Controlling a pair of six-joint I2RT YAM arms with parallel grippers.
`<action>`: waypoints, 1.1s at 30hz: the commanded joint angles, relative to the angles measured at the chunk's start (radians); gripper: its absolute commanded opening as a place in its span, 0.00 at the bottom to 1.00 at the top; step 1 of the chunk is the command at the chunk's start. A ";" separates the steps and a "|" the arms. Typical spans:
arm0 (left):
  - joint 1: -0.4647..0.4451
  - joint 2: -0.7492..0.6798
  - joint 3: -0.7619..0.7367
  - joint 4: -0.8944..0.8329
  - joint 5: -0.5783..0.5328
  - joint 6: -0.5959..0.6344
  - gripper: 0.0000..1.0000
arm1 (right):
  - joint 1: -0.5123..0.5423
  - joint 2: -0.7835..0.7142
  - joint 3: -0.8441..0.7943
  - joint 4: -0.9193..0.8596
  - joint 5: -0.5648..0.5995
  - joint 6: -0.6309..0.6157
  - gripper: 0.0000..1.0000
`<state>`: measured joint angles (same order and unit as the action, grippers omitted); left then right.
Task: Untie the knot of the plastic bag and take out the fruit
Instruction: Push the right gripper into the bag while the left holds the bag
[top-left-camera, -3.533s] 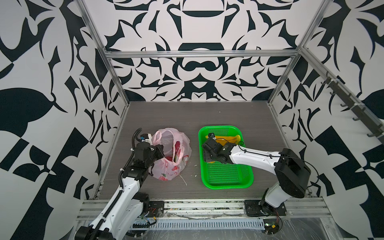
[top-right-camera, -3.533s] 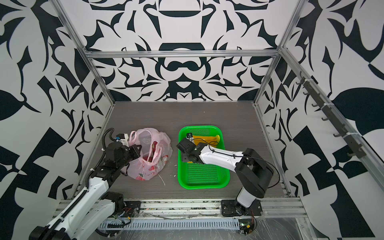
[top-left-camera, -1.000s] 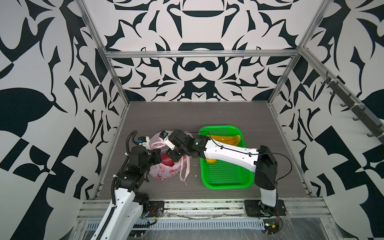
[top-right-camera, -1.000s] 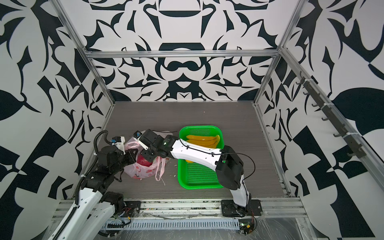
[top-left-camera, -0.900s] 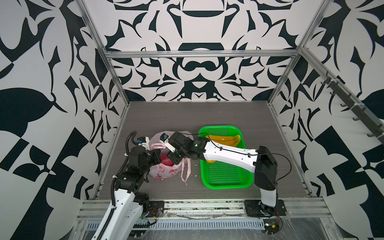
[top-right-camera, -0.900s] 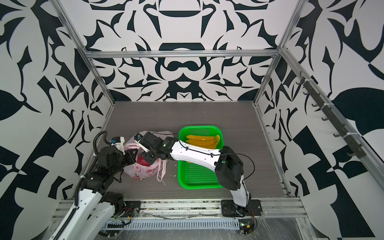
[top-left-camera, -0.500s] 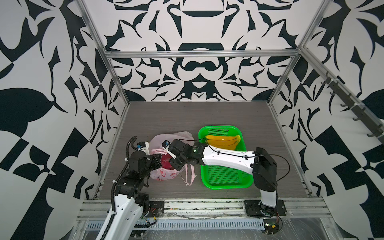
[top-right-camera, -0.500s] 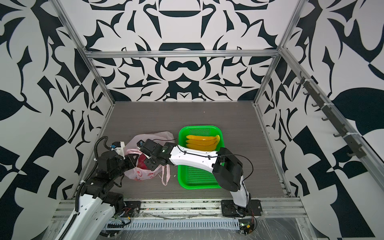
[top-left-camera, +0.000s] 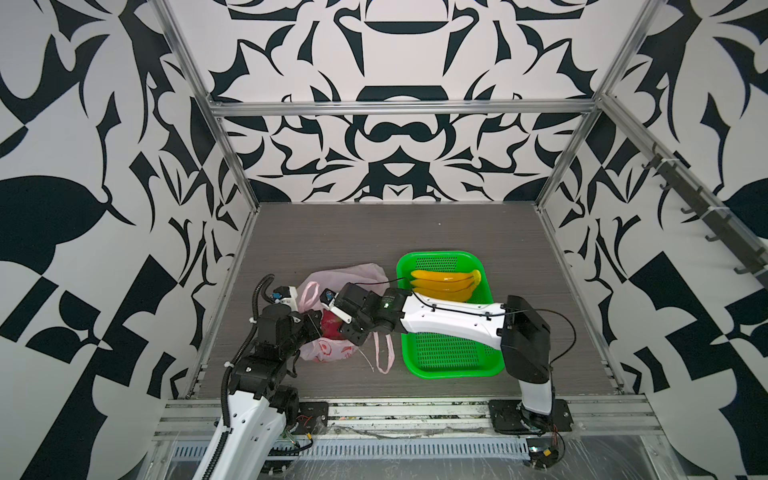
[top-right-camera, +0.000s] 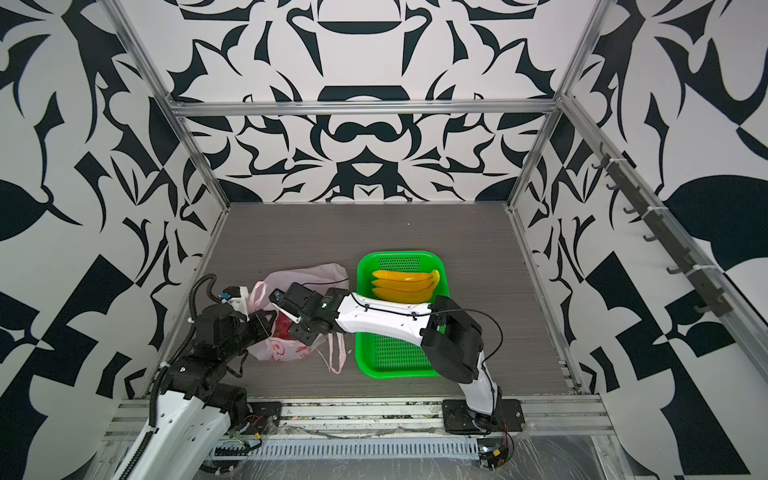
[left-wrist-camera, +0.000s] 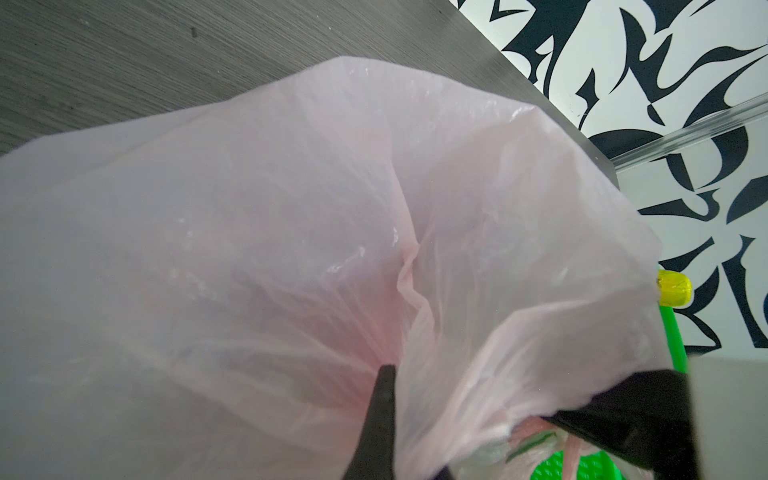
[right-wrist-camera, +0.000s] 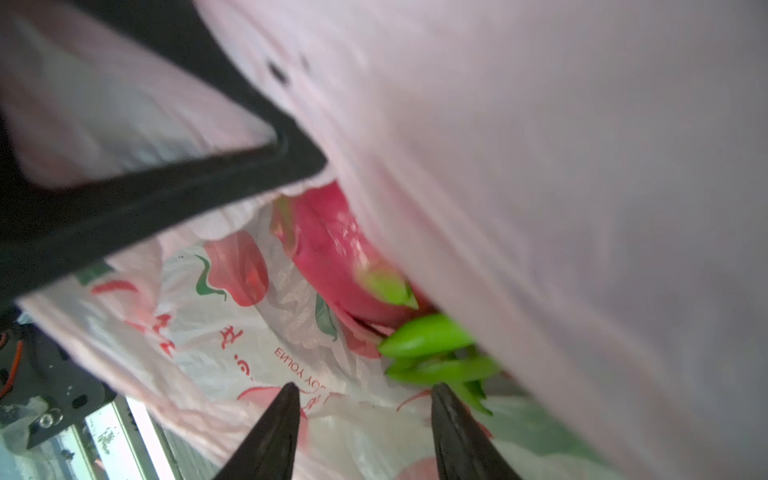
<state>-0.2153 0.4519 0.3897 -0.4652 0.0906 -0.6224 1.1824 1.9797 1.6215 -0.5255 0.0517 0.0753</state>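
The pale pink plastic bag (top-left-camera: 347, 279) lies left of the middle, its mouth gaping. My left gripper (top-left-camera: 311, 325) is shut on the bag's near edge and holds it up; in the left wrist view its dark finger (left-wrist-camera: 383, 415) is wrapped in film. My right gripper (right-wrist-camera: 365, 392) is open inside the mouth, its tips just short of a magenta dragon fruit (right-wrist-camera: 332, 253) with green scales, also seen in both top views (top-left-camera: 331, 328) (top-right-camera: 282, 327). Yellow bananas (top-left-camera: 444, 282) lie in the green basket. The knot is out of view; a handle loop (top-left-camera: 384, 353) lies loose.
The green perforated basket (top-left-camera: 453, 370) stands right of the bag, and my right arm (top-left-camera: 453, 318) crosses above it. Patterned walls close the table on three sides, with metal frame posts at the corners. The base rail runs along the front edge.
My right gripper left the basket, where the bananas now lie, reached into the bag's mouth, ended higher and spread its jaws wider. The left gripper drew the bag's edge slightly frontward.
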 joint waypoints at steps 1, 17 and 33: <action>0.001 -0.027 -0.005 -0.052 -0.037 -0.008 0.00 | -0.014 0.016 0.057 0.010 -0.015 -0.072 0.54; 0.002 -0.131 -0.027 -0.101 -0.075 -0.053 0.00 | -0.060 0.082 0.133 0.022 -0.148 -0.136 0.65; 0.002 -0.168 -0.062 -0.103 -0.035 -0.074 0.00 | -0.067 0.152 0.237 -0.020 -0.198 -0.144 0.70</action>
<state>-0.2153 0.2882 0.3462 -0.5648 0.0452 -0.6872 1.1187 2.1216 1.8153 -0.5209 -0.1207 -0.0574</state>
